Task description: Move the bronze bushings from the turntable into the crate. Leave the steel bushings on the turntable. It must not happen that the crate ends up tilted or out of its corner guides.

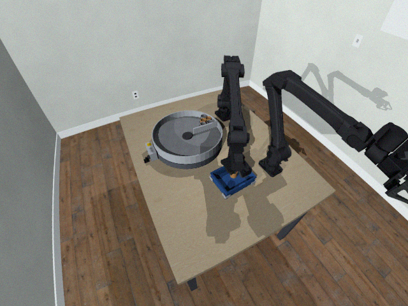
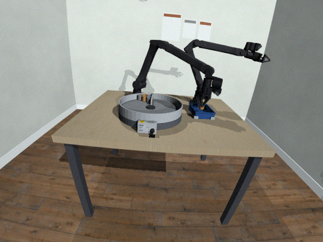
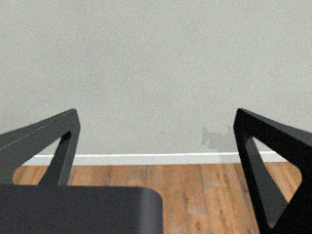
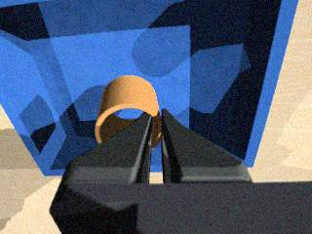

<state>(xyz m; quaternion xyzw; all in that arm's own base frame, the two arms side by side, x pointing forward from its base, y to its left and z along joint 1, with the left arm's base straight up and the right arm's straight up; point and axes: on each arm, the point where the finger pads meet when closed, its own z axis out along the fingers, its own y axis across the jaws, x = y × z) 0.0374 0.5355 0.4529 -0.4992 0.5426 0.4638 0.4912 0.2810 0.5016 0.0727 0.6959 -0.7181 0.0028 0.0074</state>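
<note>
The blue crate [image 1: 240,187] [image 2: 203,114] [image 4: 266,97] stands level between its light corner guides [image 2: 196,117]. My right gripper [image 4: 156,117] [image 2: 202,104] is shut on the wall of a bronze bushing [image 4: 129,93] [image 1: 233,175] [image 2: 201,107], one fingertip in its bore. The bushing hangs over the crate's floor. No other bushing shows in the crate. On the turntable [image 1: 187,159] [image 2: 151,117], bronze bushings [image 1: 208,117] [image 2: 144,98] stand grouped with steel bushings [image 1: 202,123] [image 2: 139,97]. My left gripper [image 3: 156,117] [image 2: 269,59] is open and empty, far from the crate.
A thin upright divider [image 1: 204,127] [image 2: 151,99] stands on the turntable beside the bushings. The turntable has a raised rim all round. A control box [image 1: 151,150] [image 2: 147,127] sits at its outer side. My left arm's base stands close to the crate.
</note>
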